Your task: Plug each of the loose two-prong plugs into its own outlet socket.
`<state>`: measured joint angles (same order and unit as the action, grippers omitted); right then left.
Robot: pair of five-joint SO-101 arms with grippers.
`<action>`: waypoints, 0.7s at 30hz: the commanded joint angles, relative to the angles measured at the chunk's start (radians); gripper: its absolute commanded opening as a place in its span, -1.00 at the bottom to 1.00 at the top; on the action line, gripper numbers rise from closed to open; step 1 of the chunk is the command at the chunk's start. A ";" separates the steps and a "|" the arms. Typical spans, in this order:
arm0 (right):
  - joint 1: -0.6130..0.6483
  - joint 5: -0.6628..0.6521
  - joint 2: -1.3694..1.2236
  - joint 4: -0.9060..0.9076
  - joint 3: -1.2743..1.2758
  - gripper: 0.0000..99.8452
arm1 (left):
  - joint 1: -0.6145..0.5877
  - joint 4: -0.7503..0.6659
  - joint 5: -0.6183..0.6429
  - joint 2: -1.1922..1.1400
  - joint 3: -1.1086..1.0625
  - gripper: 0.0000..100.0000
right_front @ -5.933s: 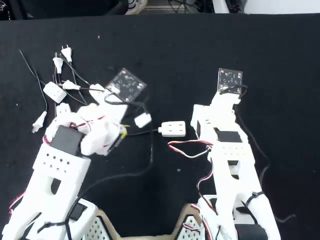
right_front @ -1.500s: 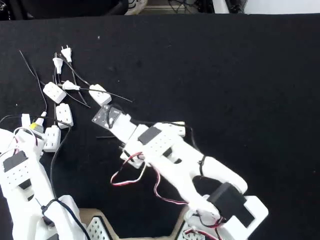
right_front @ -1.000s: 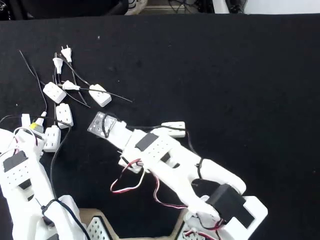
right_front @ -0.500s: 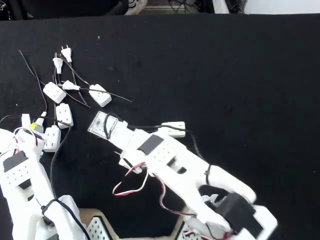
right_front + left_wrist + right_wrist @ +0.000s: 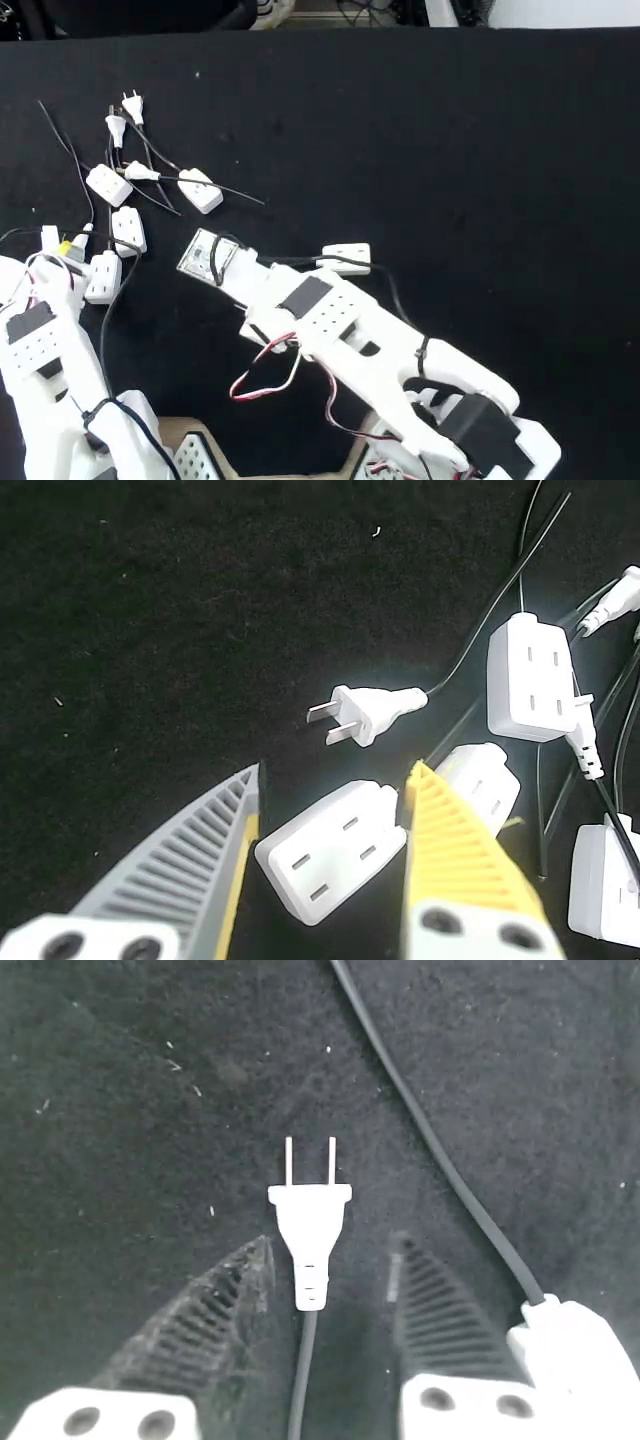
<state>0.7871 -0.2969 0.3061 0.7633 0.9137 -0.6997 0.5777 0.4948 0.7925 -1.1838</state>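
Note:
In the left wrist view my left gripper [image 5: 333,767] is open over a white outlet socket [image 5: 325,855], slots facing up. A loose white two-prong plug [image 5: 368,705] lies just beyond it. In the high view this gripper [image 5: 60,248] sits at the table's near left. My right arm reaches diagonally across the table to its wrist block [image 5: 207,255]. My right gripper [image 5: 330,1240] is open and straddles another white plug [image 5: 310,1222] lying flat on the black cloth, prongs pointing away, a gap on each side.
More white sockets [image 5: 108,185] [image 5: 200,190] [image 5: 128,230] [image 5: 103,277] and plugs [image 5: 132,101] [image 5: 116,126] lie tangled with black cords at the far left. One socket [image 5: 346,258] lies mid-table beside the right arm. A black cord [image 5: 430,1140] runs past the right gripper.
Since the oldest frame the left arm has withdrawn to the near left, and the right arm has swung from the right side over to the left. Over the last second its wrist shifted only slightly.

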 commanded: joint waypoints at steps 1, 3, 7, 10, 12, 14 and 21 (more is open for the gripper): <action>-0.055 0.080 -0.010 -0.052 -0.050 -0.75 | -0.001 -0.018 0.005 0.000 0.005 -0.53; -0.064 0.081 -0.010 -0.083 -0.028 -0.76 | -0.001 -0.018 0.005 0.000 0.005 -0.53; -0.049 0.052 -0.010 -0.097 -0.010 -0.76 | -0.001 -0.018 0.005 0.000 0.005 -0.53; -0.040 0.051 -0.010 -0.097 -0.008 -0.76 | -0.001 -0.018 0.005 0.000 0.005 -0.53; -0.041 0.051 -0.010 -0.097 -0.008 -0.76 | -0.001 -0.018 0.005 0.000 0.005 -0.53; -0.041 0.051 -0.012 -0.097 -0.008 -0.76 | -0.001 -0.018 0.005 0.000 0.005 -0.53; -0.043 0.051 -0.168 -0.069 -0.093 -0.76 | -0.001 -0.017 0.005 0.000 0.005 -0.53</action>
<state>0.7411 -0.2371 0.1941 0.6912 0.9091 -0.6997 0.5777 0.4948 0.7925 -1.1838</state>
